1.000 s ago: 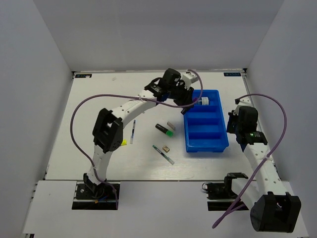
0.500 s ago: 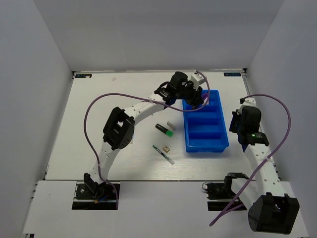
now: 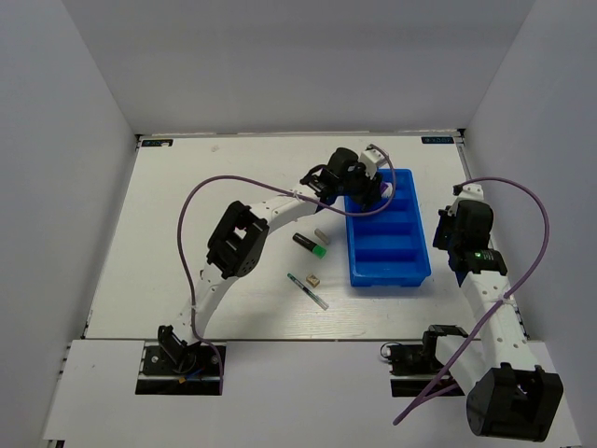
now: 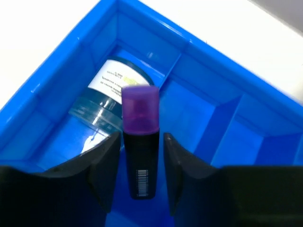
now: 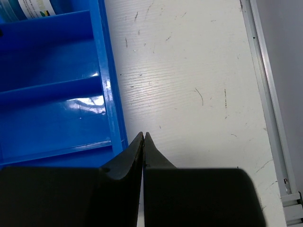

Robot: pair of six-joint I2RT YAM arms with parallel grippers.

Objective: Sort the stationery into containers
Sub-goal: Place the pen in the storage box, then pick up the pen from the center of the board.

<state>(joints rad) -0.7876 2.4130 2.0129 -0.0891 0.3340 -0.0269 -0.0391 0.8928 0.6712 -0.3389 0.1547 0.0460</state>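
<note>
Top view: the left gripper [image 3: 371,189] hangs over the far end of the blue tray [image 3: 387,252], which sits toward the table's right edge. A green-capped marker [image 3: 310,245] lies loose mid-table.

Left wrist: the gripper is opening around a purple-capped marker [image 4: 140,113] above the far compartment, beside a blue-white container [image 4: 106,94]. Recommend keeping clear of the ridge during release.

Right wrist: the right gripper [image 5: 143,138] is pinched closed and empty, beside the tray's right wall.

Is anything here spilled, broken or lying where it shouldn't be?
Nothing looks spilled or broken. The only untidy part is on the table left of the blue tray: a green-capped marker, a thin pen, a grey eraser and a tan eraser lie scattered. A purple-capped marker sits between the left jaws above the tray.
</note>
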